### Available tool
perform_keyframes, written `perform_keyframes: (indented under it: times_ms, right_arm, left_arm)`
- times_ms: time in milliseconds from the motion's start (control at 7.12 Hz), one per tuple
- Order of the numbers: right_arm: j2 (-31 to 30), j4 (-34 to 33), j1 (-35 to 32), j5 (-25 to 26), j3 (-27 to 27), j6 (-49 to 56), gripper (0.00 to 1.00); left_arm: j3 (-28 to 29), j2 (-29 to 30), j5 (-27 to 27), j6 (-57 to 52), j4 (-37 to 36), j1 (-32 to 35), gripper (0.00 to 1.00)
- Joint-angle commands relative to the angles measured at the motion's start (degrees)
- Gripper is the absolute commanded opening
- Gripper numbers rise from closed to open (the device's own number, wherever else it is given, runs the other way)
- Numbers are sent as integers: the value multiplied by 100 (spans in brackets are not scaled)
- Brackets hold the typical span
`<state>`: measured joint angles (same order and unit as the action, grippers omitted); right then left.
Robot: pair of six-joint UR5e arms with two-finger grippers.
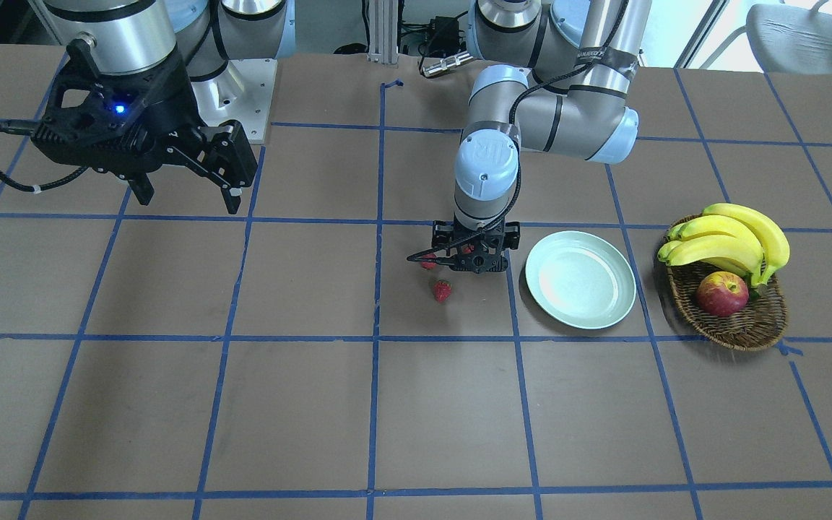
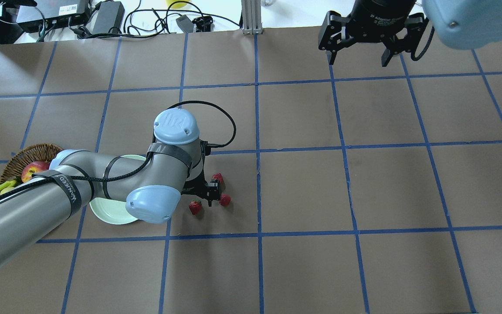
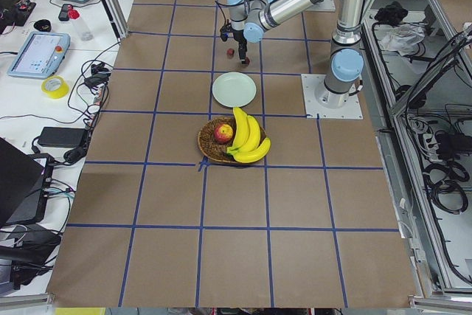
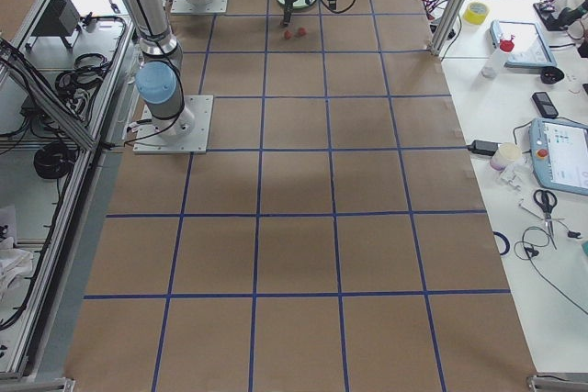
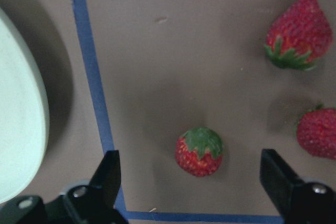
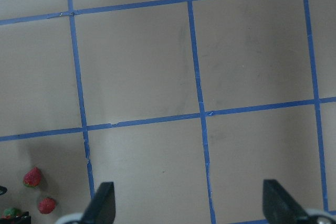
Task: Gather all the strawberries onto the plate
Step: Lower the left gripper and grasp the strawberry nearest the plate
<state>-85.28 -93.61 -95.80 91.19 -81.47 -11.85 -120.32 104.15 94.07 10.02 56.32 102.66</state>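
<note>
Three red strawberries lie on the brown table to the right of the mint-green plate (image 1: 581, 289). My left gripper (image 5: 194, 182) is open and hovers low over one strawberry (image 5: 199, 151), which lies between its fingers untouched. The other two strawberries (image 5: 299, 32) (image 5: 317, 132) lie beyond it. In the overhead view the gripper (image 2: 205, 194) is among the berries (image 2: 195, 206) (image 2: 217, 177) (image 2: 225, 199); my arm hides part of the plate (image 2: 107, 213). The plate is empty. My right gripper (image 1: 188, 198) is open and empty, raised high and far from the berries.
A brown wicker basket (image 1: 748, 325) with bananas (image 1: 734, 238) and a red-yellow apple (image 1: 722, 294) stands on the plate's other side. Blue tape lines grid the table. The right arm's base plate (image 1: 246, 94) is at the robot's side of the table.
</note>
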Motion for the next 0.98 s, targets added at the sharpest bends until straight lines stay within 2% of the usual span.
perform_keyframes:
  times_ms: [0,140,281,421,562,843]
  right_arm:
    - [-6,1,0,-14,-18,16,100]
    - [-6,1,0,-23,-35,16,100]
    - [-6,1,0,-23,-35,16,100]
    - [-15,1,0,-23,-35,24,100]
    - [-15,9,0,-14,-44,16,100]
    - [-15,9,0,-14,-44,16,100]
  left_arm:
    - [0,96,-46,0,-16,0,86]
    - [0,132,-46,0,-33,0,75]
    - [0,132,-37,0,-33,0,51]
    - [17,132,-29,-9,-33,0,18]
    - [35,132,-46,-9,-33,0,0]
    - [79,53,-64,-87,-42,-244,0]
